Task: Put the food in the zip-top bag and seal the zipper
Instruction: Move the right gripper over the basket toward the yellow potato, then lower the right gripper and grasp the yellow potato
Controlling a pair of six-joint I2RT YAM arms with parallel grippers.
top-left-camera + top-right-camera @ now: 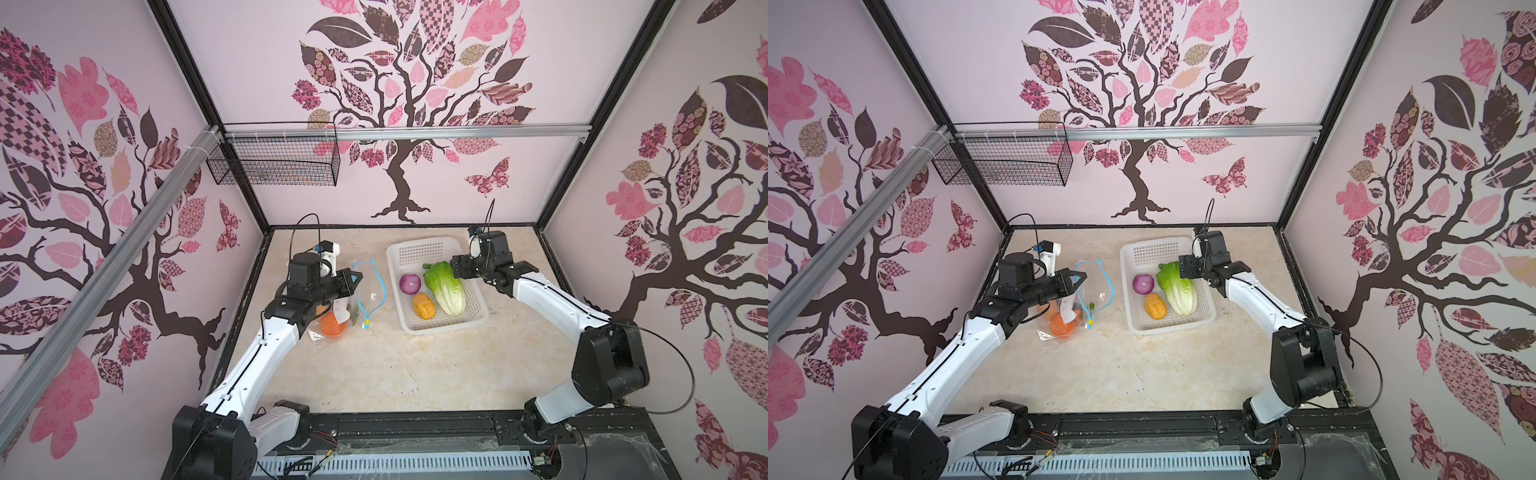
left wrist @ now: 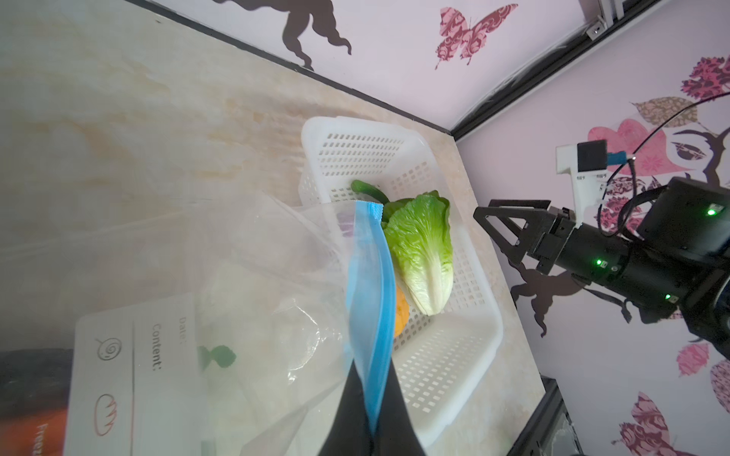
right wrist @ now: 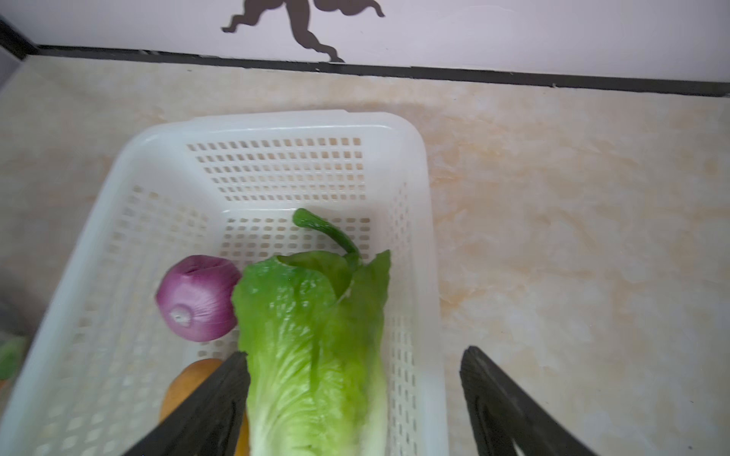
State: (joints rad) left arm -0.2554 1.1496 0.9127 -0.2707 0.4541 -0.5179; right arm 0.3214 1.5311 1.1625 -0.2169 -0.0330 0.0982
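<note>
Left gripper [image 2: 373,379] is clamped shut on the blue zipper [image 2: 371,276], holding that edge of the bag [image 1: 365,293] up off the worktop [image 1: 415,374]. Bag sits left of centre in both top views, mouth gaping, not sealed. Yellow slider [image 1: 368,322] is at the lower end of the strip. Inside the bag: a round orange vegetable [image 1: 332,326] with something green beside it, partly behind the white label [image 2: 134,355].

Right gripper [image 3: 353,353] has its jaws wide and grips nothing. It hangs over the white basket [image 1: 415,245], right of centre. Cabbage [image 3: 316,335] lies below it, one finger [image 3: 221,395] just beside the leaf; can't tell if they touch. Onion [image 3: 197,298] is against the cabbage, an orange oval vegetable [image 1: 424,306] lower in the basket, and a dark green stem [image 3: 324,231] pokes out behind the leaf.
</note>
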